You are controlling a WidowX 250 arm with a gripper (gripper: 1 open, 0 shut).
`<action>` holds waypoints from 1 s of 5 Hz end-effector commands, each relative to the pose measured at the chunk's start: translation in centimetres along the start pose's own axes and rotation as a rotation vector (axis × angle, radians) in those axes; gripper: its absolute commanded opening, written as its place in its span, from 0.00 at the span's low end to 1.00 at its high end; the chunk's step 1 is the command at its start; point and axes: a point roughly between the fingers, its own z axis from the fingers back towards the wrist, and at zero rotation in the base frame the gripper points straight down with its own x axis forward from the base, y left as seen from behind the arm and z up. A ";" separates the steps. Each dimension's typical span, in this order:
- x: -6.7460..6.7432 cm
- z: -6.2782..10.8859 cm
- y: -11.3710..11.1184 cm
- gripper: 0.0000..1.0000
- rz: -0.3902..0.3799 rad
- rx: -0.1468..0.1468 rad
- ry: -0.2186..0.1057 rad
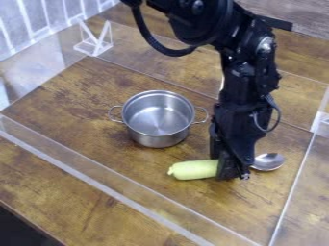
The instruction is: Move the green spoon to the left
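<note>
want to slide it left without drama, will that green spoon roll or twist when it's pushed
The green spoon has a thick rounded handle, so it may well roll. Its shiny metal bowl probably weighs more than the plastic, so it could pivot. It looks stiff. The pincer sits low at its neck.

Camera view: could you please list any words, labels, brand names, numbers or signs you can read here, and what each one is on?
None: no readable text in this view.
Steel pot: no marking visible.
Green spoon: plain handle, no label.
Gripper and black arm: no legible lettering at this size.
</note>
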 end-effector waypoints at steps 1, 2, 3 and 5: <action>1.5 1.0 1.3 0.00 0.046 0.027 -0.050; 1.0 2.4 1.8 1.00 0.107 0.055 -0.053; 0.4 3.4 1.5 0.00 0.180 0.073 -0.054; -1.5 5.5 1.1 0.00 0.243 0.109 -0.063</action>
